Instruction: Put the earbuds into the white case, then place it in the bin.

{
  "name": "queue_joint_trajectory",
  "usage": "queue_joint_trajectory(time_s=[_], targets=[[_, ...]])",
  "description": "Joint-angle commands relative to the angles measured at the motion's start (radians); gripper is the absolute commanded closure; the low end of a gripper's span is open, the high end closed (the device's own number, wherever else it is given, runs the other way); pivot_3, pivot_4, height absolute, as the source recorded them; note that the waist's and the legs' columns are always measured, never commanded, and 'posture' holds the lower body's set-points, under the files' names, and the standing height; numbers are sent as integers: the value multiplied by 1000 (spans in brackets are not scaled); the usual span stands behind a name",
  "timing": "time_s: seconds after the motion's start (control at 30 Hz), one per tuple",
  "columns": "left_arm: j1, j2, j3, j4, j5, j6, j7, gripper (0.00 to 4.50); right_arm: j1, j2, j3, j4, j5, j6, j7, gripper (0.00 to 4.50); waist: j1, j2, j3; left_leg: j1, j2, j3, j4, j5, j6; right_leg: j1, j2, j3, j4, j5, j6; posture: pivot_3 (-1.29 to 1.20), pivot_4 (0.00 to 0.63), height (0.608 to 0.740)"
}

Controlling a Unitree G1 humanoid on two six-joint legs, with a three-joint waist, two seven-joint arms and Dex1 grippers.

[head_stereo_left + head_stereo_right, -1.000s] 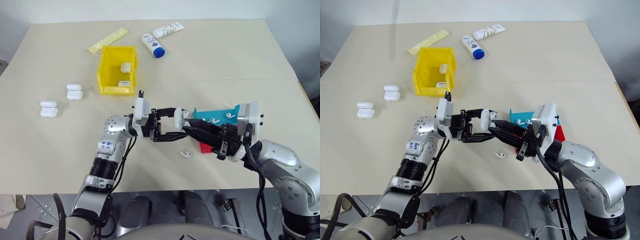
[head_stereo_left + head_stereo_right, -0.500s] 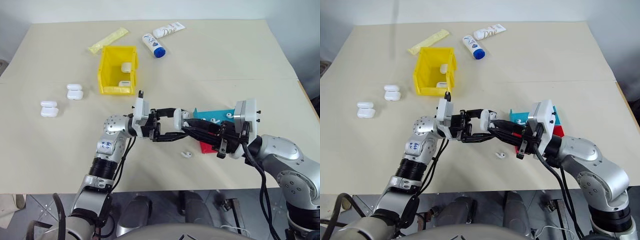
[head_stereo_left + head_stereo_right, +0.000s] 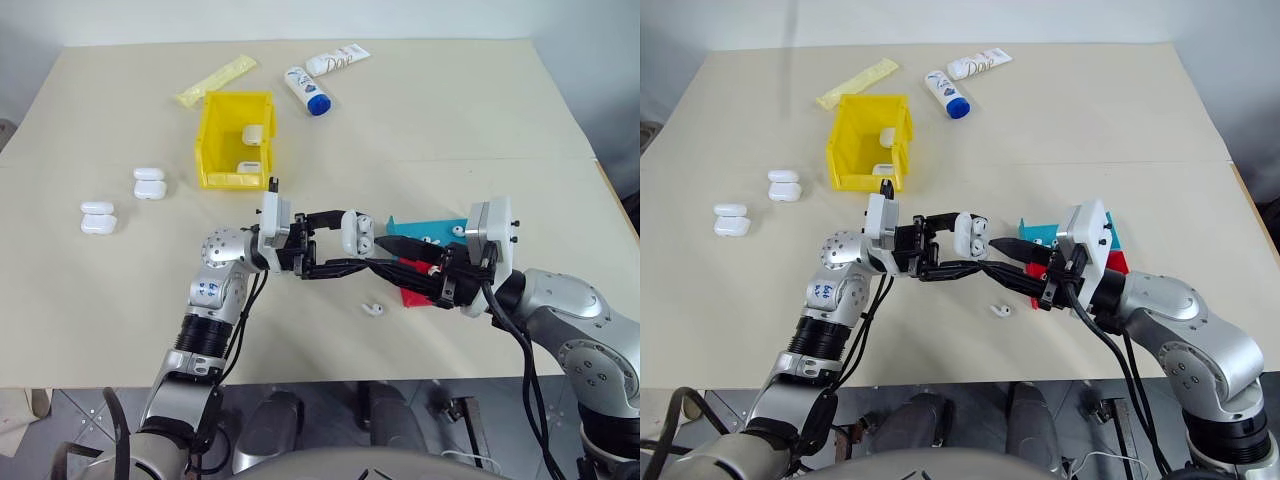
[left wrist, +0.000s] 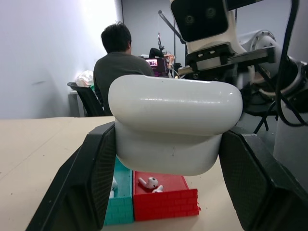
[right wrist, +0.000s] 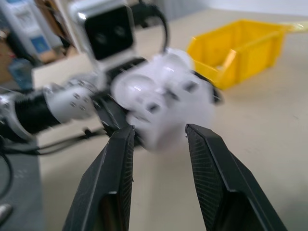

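our left claw (image 3: pixel 352 247) is clenched on the white case (image 3: pixel 358 231), lid open, held above the surface (image 3: pixel 450 110). our right claw (image 3: pixel 392 255) has its two fingers parted with nothing between them, tips just beside the case. nearest to us a loose earbud (image 3: pixel 373 309) lies on the surface below both claws. beyond it, the blue tray (image 3: pixel 436 227) and the red tray (image 4: pixel 163 196) hold more earbuds. farther off to our left sits the bin (image 3: pixel 236 140), with two cases already inside. we judge the risk to be a misaligned lid closing: if our right claw meets the lid off-centre, an earbud could drop like the one below, or the case could twist in our grip.
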Motion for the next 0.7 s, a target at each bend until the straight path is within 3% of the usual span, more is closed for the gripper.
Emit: queue_joint_trajectory(time_s=[0.03, 0.1, 0.3, 0.5, 0.7], targets=[[-22, 22, -2, -10, 21, -1, 15, 1690, 38, -68, -68, -32, -16, 33, -18, 2740, 0, 0, 0, 0, 0, 0, 0, 0, 0, 0, 0, 0, 0, 0, 0, 0, 150, 740], [-40, 35, -14, -2, 49, -3, 33, 1690, 41, -97, -91, -34, -17, 60, -49, 2740, 0, 0, 0, 0, 0, 0, 0, 0, 0, 0, 0, 0, 0, 0, 0, 0, 150, 740], [-97, 51, -51, 25, 126, 15, 84, 1690, -122, -169, -96, -104, 44, 180, -164, 4459, -2, 0, 1, 0, 0, 0, 0, 0, 0, 0, 0, 0, 0, 0, 0, 0, 150, 740], [-152, 58, -95, 53, 197, 52, 123, 1690, -411, -230, 27, -103, 121, 365, -230, 4459, -2, 0, 2, -1, 1, -1, 0, 0, 0, -1, 0, -1, -1, 0, 0, 0, 150, 740], [-189, 44, -122, 103, 234, 46, 137, 1690, -625, -182, 196, -52, 76, 439, -216, 4459, -1, -1, 1, -1, 1, -1, 0, 0, 0, -1, 0, -2, -1, 0, 0, 0, 150, 740]])
